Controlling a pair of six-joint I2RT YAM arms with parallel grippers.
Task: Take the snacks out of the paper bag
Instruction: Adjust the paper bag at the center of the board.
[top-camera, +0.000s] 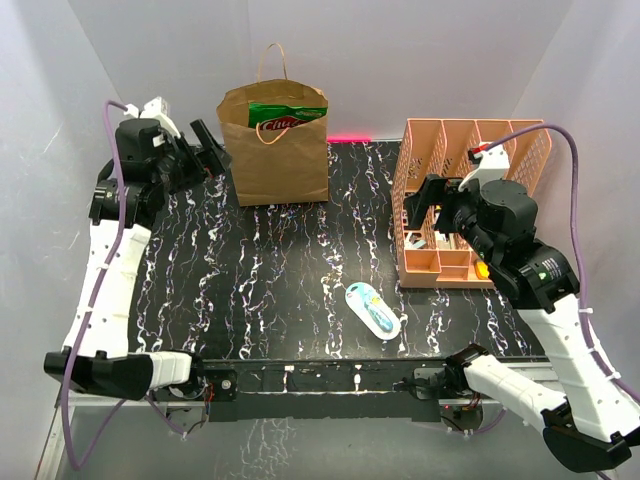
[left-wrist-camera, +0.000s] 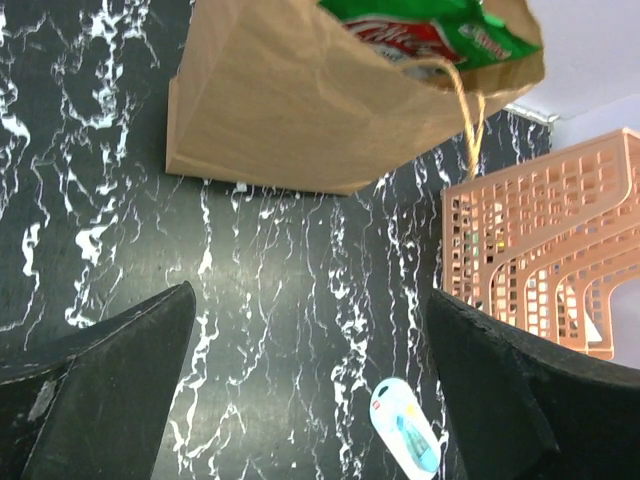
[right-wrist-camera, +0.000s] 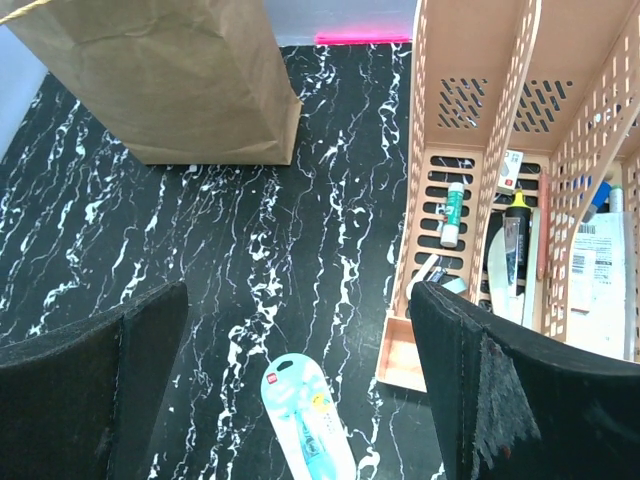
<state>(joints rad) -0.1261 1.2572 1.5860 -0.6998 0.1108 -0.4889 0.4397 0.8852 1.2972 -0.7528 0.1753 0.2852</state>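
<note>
- Top view: the paper bag stands upright, mouth up, with a green chip bag poking out of the top.
- The left gripper is just beside the bag's left wall. Its jaws are spread wide and hold nothing.
- The right gripper is also wide and empty. It sits by the organizer, well apart from the bag, which is off to its left.
- The left arm is clearly the nearer one.
- Left wrist view: past the wide left gripper, the paper bag lies ahead and slightly left.
- The chip bag shows at the bag's mouth, ahead and to the right. It lies across the opening, under the handle.
- The organizer is further right, and a blister pack lies on the table between the fingers.
- Right wrist view: the wide, empty right gripper sees the paper bag ahead and to the left. Its mouth is out of frame, so no snack shows here.
- The blister pack lies close below, and the organizer is to the right.
- Judgement: the bag's long axis is vertical, so the packet must come out upward. The left gripper probably needs to rise above the rim and turn right over the mouth.
</note>
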